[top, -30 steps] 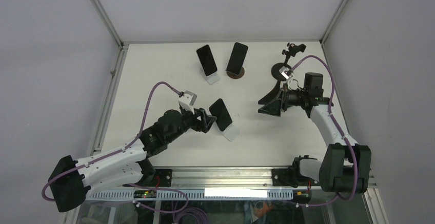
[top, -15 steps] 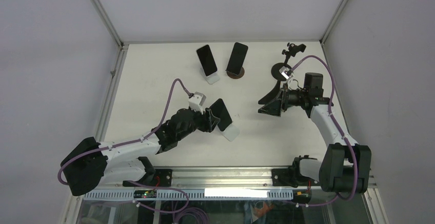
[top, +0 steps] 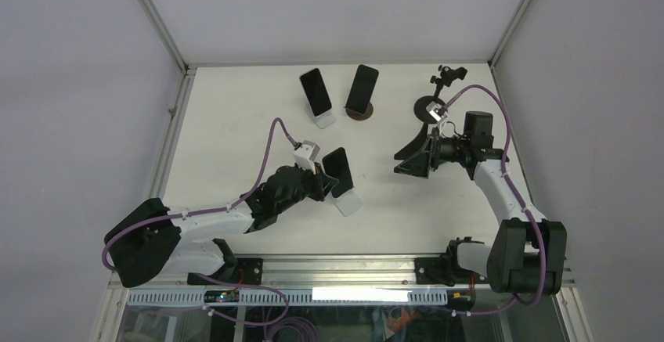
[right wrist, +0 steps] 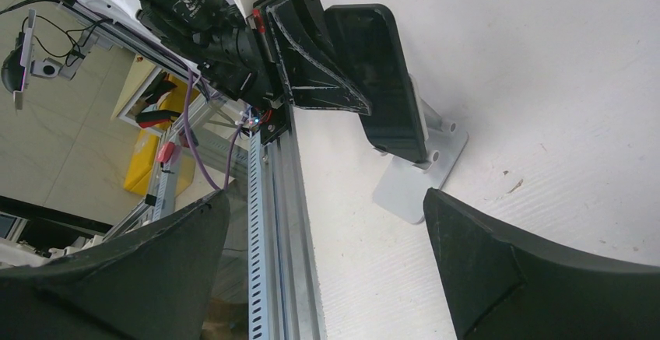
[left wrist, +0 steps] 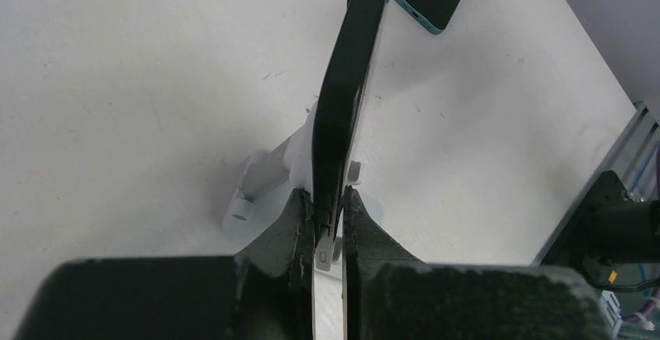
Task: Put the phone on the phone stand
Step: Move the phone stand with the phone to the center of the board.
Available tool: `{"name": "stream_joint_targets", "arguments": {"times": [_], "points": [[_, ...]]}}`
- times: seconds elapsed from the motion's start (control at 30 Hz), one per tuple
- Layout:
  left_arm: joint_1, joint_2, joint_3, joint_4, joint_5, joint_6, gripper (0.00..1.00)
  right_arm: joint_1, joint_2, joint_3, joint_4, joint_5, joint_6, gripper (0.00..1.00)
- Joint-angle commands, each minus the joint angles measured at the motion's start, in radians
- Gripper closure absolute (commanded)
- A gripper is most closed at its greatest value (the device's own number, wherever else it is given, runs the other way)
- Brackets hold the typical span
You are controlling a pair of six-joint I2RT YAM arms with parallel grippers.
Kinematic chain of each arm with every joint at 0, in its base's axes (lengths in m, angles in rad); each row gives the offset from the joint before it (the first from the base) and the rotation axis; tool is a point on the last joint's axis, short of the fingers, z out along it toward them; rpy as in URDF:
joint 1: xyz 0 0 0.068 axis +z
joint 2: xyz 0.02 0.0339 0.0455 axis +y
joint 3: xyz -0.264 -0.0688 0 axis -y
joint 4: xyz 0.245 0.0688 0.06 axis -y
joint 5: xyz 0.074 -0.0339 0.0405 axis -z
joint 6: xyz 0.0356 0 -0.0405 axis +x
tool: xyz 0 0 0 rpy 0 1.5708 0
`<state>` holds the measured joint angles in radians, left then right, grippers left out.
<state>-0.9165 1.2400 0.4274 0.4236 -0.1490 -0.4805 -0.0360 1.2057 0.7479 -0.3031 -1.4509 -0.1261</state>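
Observation:
A black phone (top: 338, 171) leans on a white phone stand (top: 350, 203) mid-table. My left gripper (top: 322, 179) is at its left edge. In the left wrist view the phone (left wrist: 350, 83) stands edge-on above the stand (left wrist: 265, 177), and my left gripper (left wrist: 328, 204) is shut on its near edge, both fingers against it. The right wrist view shows the same phone (right wrist: 385, 75) on the stand (right wrist: 416, 180) with the left fingers (right wrist: 311, 52) on it. My right gripper (right wrist: 327, 196) hangs wide open with nothing in it, to the right (top: 403, 162).
At the back, a second phone (top: 315, 91) rests on a white stand (top: 323, 119) and a third (top: 362, 88) on a round brown stand (top: 359, 112). A black clamp stand (top: 438, 95) is at the back right. The aluminium rail (right wrist: 268, 223) runs along the near edge.
My left arm has reached right to the phone on the middle stand, and its jaws have closed from open onto the phone's edge. The right arm has not moved.

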Motion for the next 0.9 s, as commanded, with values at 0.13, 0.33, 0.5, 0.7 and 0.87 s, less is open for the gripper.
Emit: {"name": "stream_joint_targets", "arguments": {"times": [0.13,0.33,0.5,0.7,0.87], "points": [[-0.003,-0.023,-0.004,0.052,-0.002,0.051,1.00,-0.010,0.001,0.044,0.004,0.000,-0.021,0.01],[0.009,-0.117,-0.012,0.050,-0.042,0.136,1.00,-0.010,0.003,0.044,0.002,0.000,-0.023,0.01],[0.133,-0.188,0.002,0.032,0.037,0.174,1.00,-0.010,0.003,0.046,0.001,-0.001,-0.024,0.01],[0.405,-0.210,0.031,0.067,0.245,0.204,1.00,-0.010,0.006,0.050,-0.016,0.001,-0.039,0.01],[0.609,-0.113,0.092,0.143,0.402,0.187,1.00,-0.010,0.011,0.055,-0.034,0.003,-0.053,0.01]]}}
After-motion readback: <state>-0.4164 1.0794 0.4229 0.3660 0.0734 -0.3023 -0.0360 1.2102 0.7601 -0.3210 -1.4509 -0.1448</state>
